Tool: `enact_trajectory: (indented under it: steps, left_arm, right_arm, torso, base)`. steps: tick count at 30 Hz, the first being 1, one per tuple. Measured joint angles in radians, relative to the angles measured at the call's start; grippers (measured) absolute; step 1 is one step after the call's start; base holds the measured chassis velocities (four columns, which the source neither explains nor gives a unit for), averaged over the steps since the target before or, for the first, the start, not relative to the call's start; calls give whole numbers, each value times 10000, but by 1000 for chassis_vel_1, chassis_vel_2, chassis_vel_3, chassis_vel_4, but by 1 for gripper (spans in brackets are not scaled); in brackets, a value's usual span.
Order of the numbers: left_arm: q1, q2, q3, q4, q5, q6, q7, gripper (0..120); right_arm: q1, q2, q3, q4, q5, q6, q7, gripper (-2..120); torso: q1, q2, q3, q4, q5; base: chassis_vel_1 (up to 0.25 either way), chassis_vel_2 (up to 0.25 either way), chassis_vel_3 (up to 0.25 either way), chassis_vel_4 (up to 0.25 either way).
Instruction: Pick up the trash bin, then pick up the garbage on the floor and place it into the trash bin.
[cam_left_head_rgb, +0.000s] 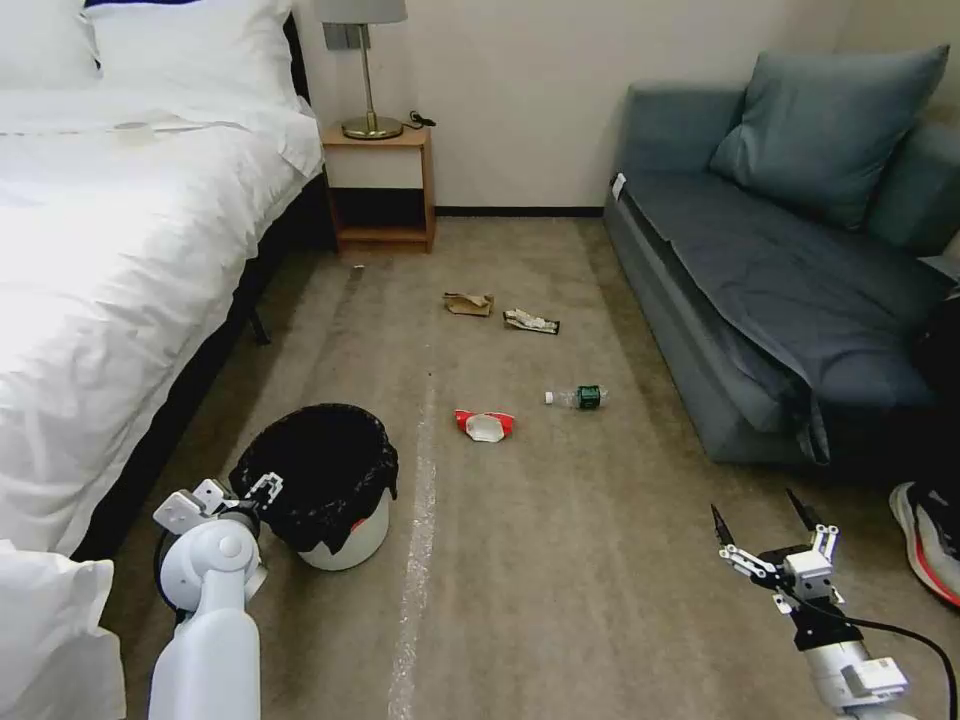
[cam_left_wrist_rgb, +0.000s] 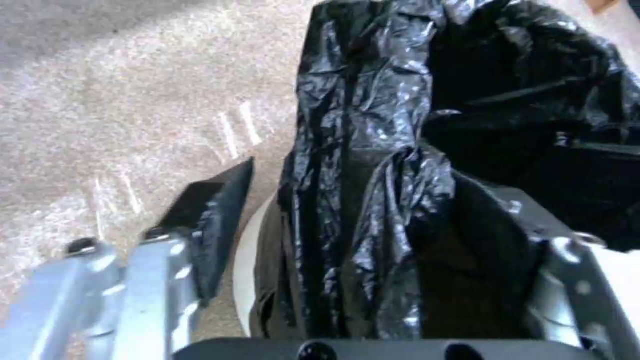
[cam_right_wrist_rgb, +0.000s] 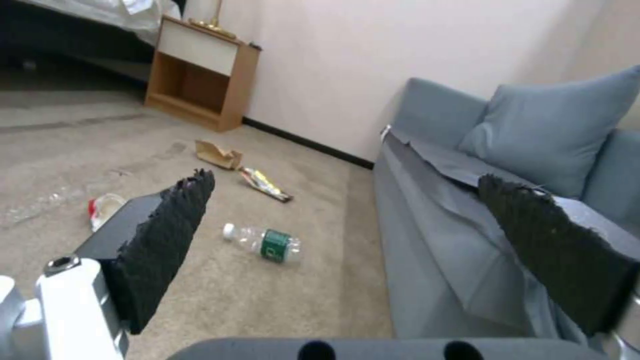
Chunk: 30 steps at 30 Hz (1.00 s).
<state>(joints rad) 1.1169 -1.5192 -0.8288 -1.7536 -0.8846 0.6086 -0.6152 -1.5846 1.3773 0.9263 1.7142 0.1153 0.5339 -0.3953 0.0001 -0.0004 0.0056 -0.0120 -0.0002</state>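
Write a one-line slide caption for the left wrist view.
Left gripper straddles the trash bin rim, fingers open around the black liner.

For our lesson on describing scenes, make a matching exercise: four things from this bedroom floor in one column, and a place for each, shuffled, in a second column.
Things
1. trash bin
2. bottle
3. paper cup
4. brown paper bag

Places
A. nearest the nightstand
B. at the left hand, beside the bed
C. mid-floor, between bin and bottle
D. closest to the sofa

Pairs: 1-B, 2-D, 3-C, 4-A
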Motion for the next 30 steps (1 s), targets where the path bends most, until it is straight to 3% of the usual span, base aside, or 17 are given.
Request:
enact_trajectory:
  steps: [12, 16, 18, 26, 30]
  left_arm:
    - [80, 10, -10, -52, -93, -2, 205, 28]
    - [152, -5, -10, -83, -93, -7, 252, 19]
    - [250, -6, -32, -139, -78, -14, 321, 8]
    - [543, 33, -99, -443, -6, -12, 567, 6]
    - [868, 29, -91, -923, 775, -125, 1113, 6]
  right_arm:
    - [-112, 21, -72, 43, 72, 188, -46, 100]
    - [-153, 21, -67, 81, 92, 209, -55, 100]
    - [-170, 27, -73, 94, 96, 233, -57, 100]
    - [-167, 32, -105, 111, 99, 260, -60, 100]
    - [-153, 31, -108, 76, 103, 274, -43, 100]
  torso:
    - [0, 0, 0, 0, 0]
    - [0, 0, 0, 0, 0]
    - [0, 0, 0, 1, 0]
    - [0, 0, 0, 0, 0]
    - [0, 0, 0, 0, -1]
  base:
    - [0, 0, 0, 0]
    - [0, 0, 0, 0]
    - [0, 0, 0, 0]
    - [0, 0, 0, 0]
    - [0, 0, 0, 0]
